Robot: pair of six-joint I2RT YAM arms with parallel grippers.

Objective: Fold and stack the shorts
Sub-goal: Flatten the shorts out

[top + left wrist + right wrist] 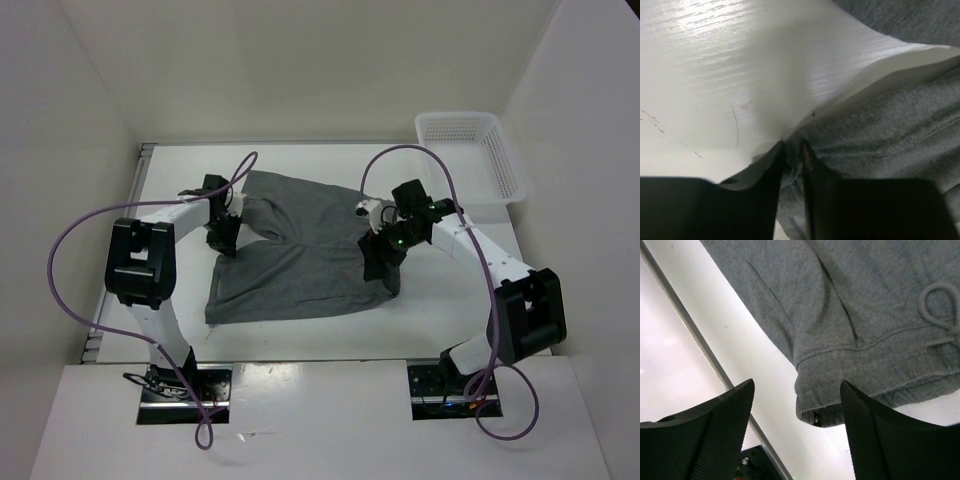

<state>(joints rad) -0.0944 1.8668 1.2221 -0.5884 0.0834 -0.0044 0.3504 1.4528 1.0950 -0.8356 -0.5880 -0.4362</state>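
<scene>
- The grey shorts point(300, 260) lay spread flat mid-surface, waistband toward my right arm and both legs pointing toward my left.
- My left hand point(222, 238) sat at the garment's left edge, in the notch where the two legs part. In the wrist view its fingers point(774, 172) were pressed together on a thin fold of grey hem.
- My right hand point(380, 262) hung low over the waistband end. In its wrist view the fingers point(722, 432) stood wide apart, gripping nothing, with the waistband's corner point(812, 405) showing between them.
- The drawstring point(935, 315) lay looped on the fabric, just inside the waistband seam.
- A band of white surface point(300, 342) ran between the near hem and the arm bases. A narrower strip showed past the far leg, up to the back wall.
- To the left, the surface's edge ran close behind my left arm. To the right, my right forearm crossed open white surface.
- A white mesh basket point(505, 165) stood in the far right corner, well apart from the shorts.
- Purple cables point(70, 250) looped wide from both arms, off the cloth.
</scene>
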